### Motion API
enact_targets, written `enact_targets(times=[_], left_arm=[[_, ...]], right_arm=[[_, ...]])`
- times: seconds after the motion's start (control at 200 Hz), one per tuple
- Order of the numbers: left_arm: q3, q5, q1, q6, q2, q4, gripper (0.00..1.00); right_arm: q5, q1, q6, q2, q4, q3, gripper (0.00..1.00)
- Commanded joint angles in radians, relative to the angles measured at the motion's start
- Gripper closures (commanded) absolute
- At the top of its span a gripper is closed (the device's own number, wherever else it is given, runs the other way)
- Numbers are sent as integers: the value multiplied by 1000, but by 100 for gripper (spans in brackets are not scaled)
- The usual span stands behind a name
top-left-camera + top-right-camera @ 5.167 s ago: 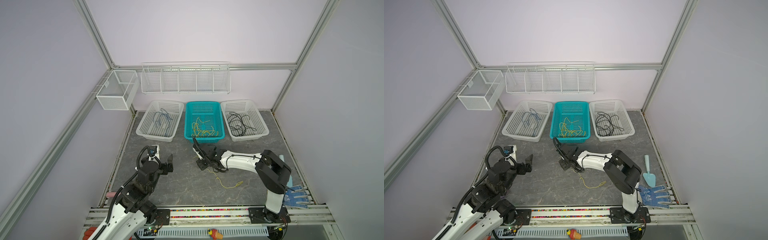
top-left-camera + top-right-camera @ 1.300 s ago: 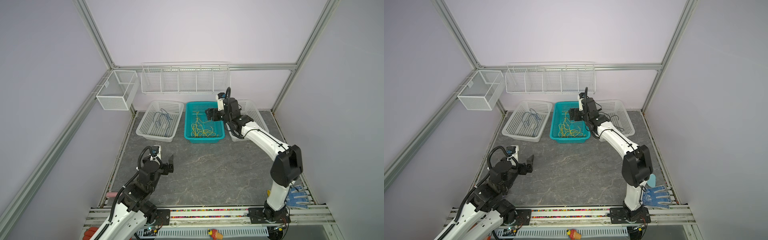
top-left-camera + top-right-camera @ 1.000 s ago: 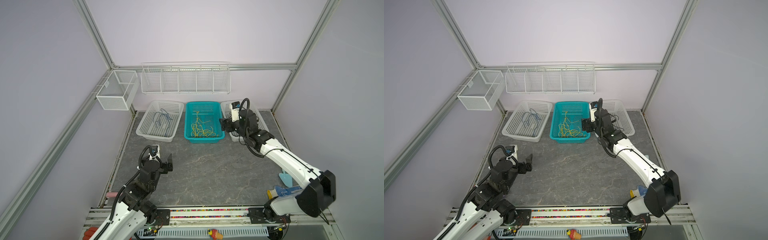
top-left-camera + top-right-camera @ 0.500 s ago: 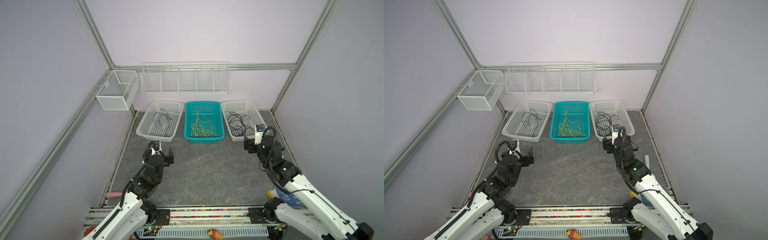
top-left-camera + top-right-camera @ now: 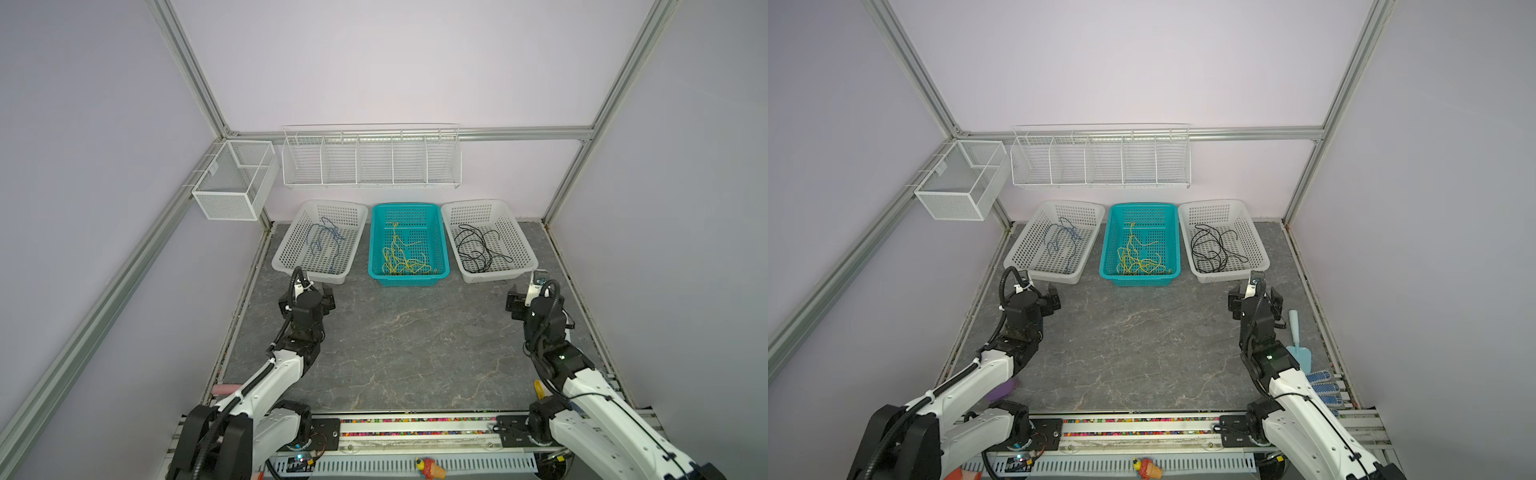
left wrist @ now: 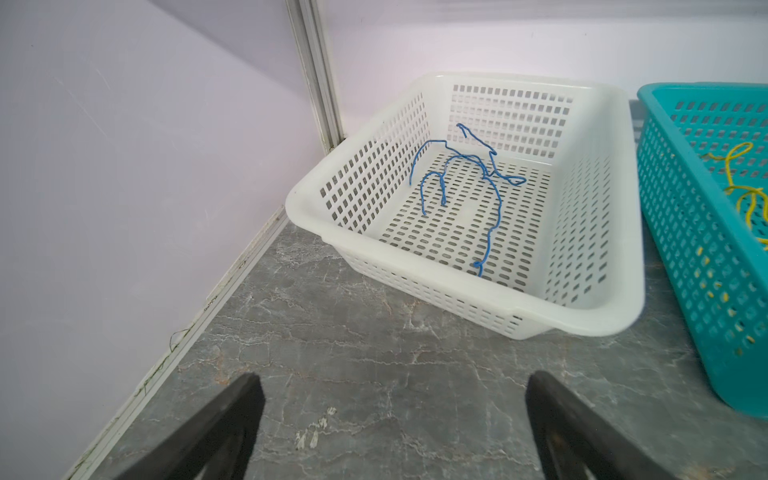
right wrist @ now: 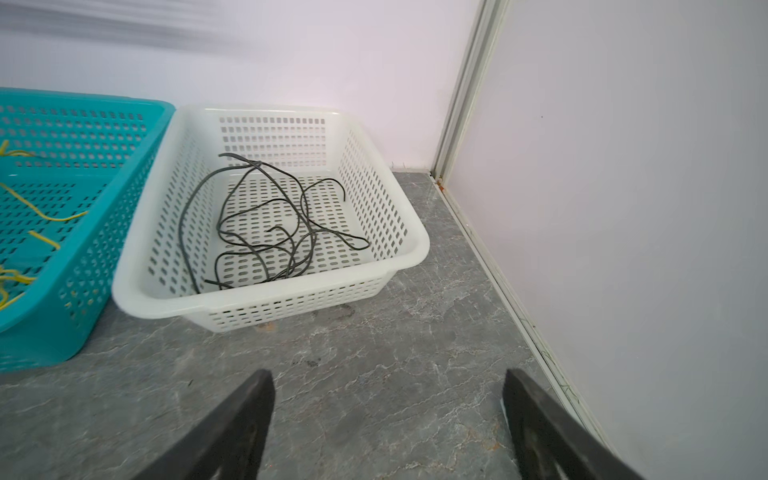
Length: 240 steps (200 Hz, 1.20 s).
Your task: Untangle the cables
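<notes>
At the back of the grey table (image 5: 415,345), the blue cables (image 5: 326,239) are laid in the left white basket (image 5: 309,277), bent up in loose humps. The yellow cables (image 5: 401,259) are heaped in the teal basket (image 5: 409,281) in the middle, mostly toward its front end. The black cables (image 5: 478,249) are looped over one another in the right white basket (image 5: 498,277). The three are set close side by side (one colour is found in each), and this is shown in both top views.

The left gripper (image 6: 392,376) is held over bare table just in front of the left white basket, apart from it. Its two dark fingers (image 6: 232,419) are spread wide, and only the table is seen between them. The right gripper (image 7: 386,372) is held the same way in front of the right white basket. Its fingers (image 7: 232,424) are spread wide too, and only grey table is seen between them. Both grippers are placed well apart from the wires in the baskets.

In a top view a small light-blue shovel (image 5: 1298,345) is seen lying on the table beside the right arm (image 5: 1262,332), and a blue-dotted glove (image 5: 1323,388) is laid just beside it, nearer the table's front edge
</notes>
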Motion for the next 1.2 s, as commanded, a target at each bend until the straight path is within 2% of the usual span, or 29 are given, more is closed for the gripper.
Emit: enact_targets(times=[0.0,0.09,0.19,0.37,0.485,0.55,0.635,0.735,0.89,0.96,1.0,1.025,1.085,1.145,1.195], left_arm=[[-40,7,59,8,51,168,1],[-37,49,86,40,90,216,1],[-34,62,116,38,165,305,1],[-6,99,125,74,323,442,1],[14,78,140,60,429,513,2],[28,109,158,42,422,468,2],[24,119,168,38,429,491,2],[22,119,168,39,432,498,2],[18,117,169,41,433,509,2],[18,116,169,41,435,513,2],[16,117,169,41,436,518,2],[14,118,169,42,438,524,2],[6,120,169,48,446,547,2],[-3,123,169,57,458,589,2],[-3,123,168,55,455,585,2]], right_arm=[[17,-41,76,54,112,-32,11],[-4,-74,95,101,164,-51,11],[19,-109,178,158,201,-66,11],[-6,-152,118,240,339,-90,11],[-61,-179,85,303,412,-84,11],[-77,-188,83,349,463,-83,11],[-112,-192,5,424,532,-81,11],[-156,-201,-27,531,614,-78,11],[-291,-210,-112,692,796,-78,11],[-413,-273,-61,714,719,-46,12],[-441,-297,-55,760,812,-63,11],[-447,-300,-57,766,843,-70,12],[-454,-301,-46,731,728,-45,12],[-450,-302,-53,752,800,-61,12],[-453,-300,-50,734,751,-52,12]])
